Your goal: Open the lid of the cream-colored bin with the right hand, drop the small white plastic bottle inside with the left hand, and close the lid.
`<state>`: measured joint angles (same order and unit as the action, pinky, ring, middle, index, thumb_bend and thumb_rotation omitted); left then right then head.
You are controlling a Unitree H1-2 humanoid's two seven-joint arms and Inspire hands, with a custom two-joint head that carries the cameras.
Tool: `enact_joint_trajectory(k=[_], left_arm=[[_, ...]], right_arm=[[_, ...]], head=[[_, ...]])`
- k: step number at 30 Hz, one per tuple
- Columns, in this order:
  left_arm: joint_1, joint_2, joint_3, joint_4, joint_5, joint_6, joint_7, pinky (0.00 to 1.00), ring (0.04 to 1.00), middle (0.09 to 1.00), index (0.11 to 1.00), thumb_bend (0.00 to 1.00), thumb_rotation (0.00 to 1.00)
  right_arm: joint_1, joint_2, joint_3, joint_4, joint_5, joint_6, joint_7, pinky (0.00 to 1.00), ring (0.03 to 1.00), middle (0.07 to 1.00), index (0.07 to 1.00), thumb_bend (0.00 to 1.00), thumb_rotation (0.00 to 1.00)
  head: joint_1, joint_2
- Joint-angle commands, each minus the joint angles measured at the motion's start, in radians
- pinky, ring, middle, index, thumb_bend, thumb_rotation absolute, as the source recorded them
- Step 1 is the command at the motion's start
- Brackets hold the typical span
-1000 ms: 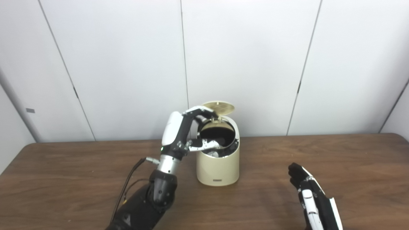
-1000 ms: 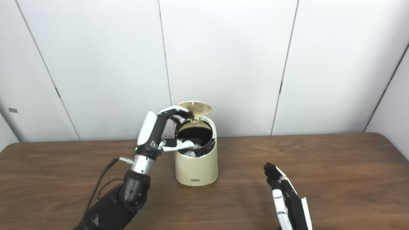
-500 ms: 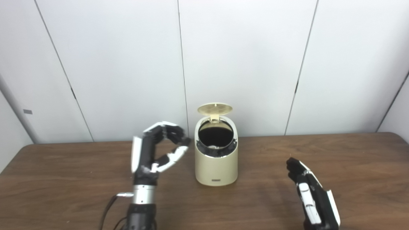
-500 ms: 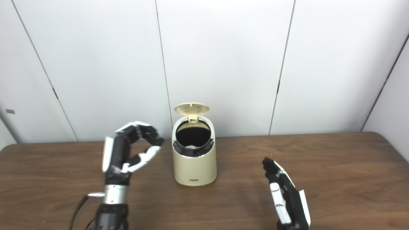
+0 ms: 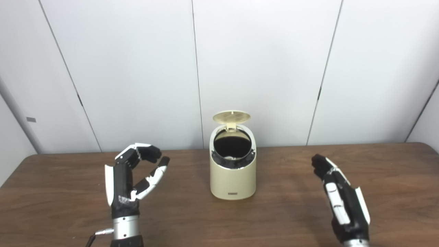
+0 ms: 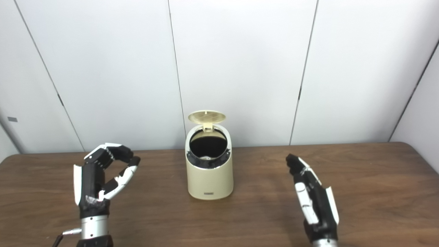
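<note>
Change: left hand (image 5: 132, 178) is out of the bin mouth now, pulled back to the left, well apart from the bin; right hand (image 5: 339, 195) has come up and fwd a little.
Left hand: upright above the table (image 5: 68, 192), fingers curled over, thumb out, gap between them, nothing in it.
Right hand: flat, fingers straight and together, pointing away from the robot, empty, to the right of the bin w/ clear table between.
Bin (image 5: 233, 171): cream, upright, mid-table, between the two hands.
Lid (image 5: 231, 117): flipped up at the back, mouth wide open.
Bottle (image 5: 229, 158): only a small white bit shows low inside the bin's dark opening; can't make out more. Neither hand near it.
</note>
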<state>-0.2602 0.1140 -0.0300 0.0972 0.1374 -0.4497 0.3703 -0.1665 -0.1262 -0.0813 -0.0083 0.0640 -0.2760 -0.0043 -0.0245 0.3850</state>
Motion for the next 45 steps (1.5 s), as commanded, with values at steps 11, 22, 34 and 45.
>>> enact_joint_trajectory(k=[11,22,34,45], left_arm=[[-0.012,-0.031,0.029,-0.013,-0.005,-0.019,-0.072,0.53,0.61,0.621,0.496,0.48,0.08],[-0.013,-0.051,0.056,-0.013,0.018,-0.012,-0.103,0.56,0.638,0.636,0.605,0.38,0.49],[-0.012,-0.073,0.071,-0.026,0.049,-0.006,-0.116,0.56,0.642,0.637,0.626,0.34,0.59],[-0.009,-0.087,0.083,-0.049,0.057,0.006,-0.121,0.56,0.64,0.63,0.62,0.36,0.62]], right_arm=[[-0.271,-0.145,0.085,-0.297,-0.45,0.276,0.088,0.82,0.874,0.855,0.833,0.61,1.0],[-0.553,-0.257,0.274,-0.347,-0.714,0.481,0.383,0.97,0.99,0.931,0.904,0.93,1.0],[-0.712,-0.238,0.378,-0.15,-0.773,0.453,0.459,0.95,0.962,0.915,0.882,0.91,1.0],[-0.796,-0.229,0.444,0.004,-0.831,0.501,0.539,1.0,0.988,0.926,0.883,0.92,1.0]], head=[[-0.005,0.005],[-0.005,0.01],[0.004,0.011],[0.008,0.015]])
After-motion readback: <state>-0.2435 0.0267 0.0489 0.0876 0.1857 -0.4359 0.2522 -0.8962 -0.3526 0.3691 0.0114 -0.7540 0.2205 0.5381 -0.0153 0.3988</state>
